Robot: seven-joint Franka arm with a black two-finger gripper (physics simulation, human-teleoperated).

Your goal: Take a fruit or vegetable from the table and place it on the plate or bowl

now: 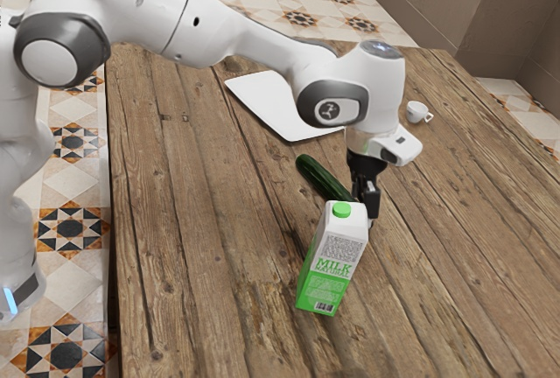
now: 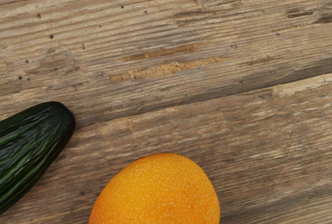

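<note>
Directly under the hand, an orange (image 2: 158, 190) is seen in the wrist view, resting on the wooden surface (image 2: 207, 53). Just beside it, though not touching it, the rounded end of a dark green cucumber (image 2: 28, 149) is shown, with a strip of bare plank between the two. In the exterior view the cucumber is laid at a slant, its far end pointed toward the plate (image 1: 267, 102) and its near end hidden behind the top of a carton (image 1: 332, 260). The gripper (image 1: 367, 207) is held low, close to the surface, at that near end of the cucumber, just behind the carton's green cap and slightly toward the exterior view's right of it. Whether the gripper is released or clenched cannot be told, since it is seen from the side as one dark shape. The carton, green and white, is stood upright nearer the camera than the other things. The plate, flat and white, is set farther back, partly covered by the arm (image 1: 245, 41) and apart from the cucumber. A small white cup (image 1: 418, 113) is placed toward the exterior view's right of the plate.
</note>
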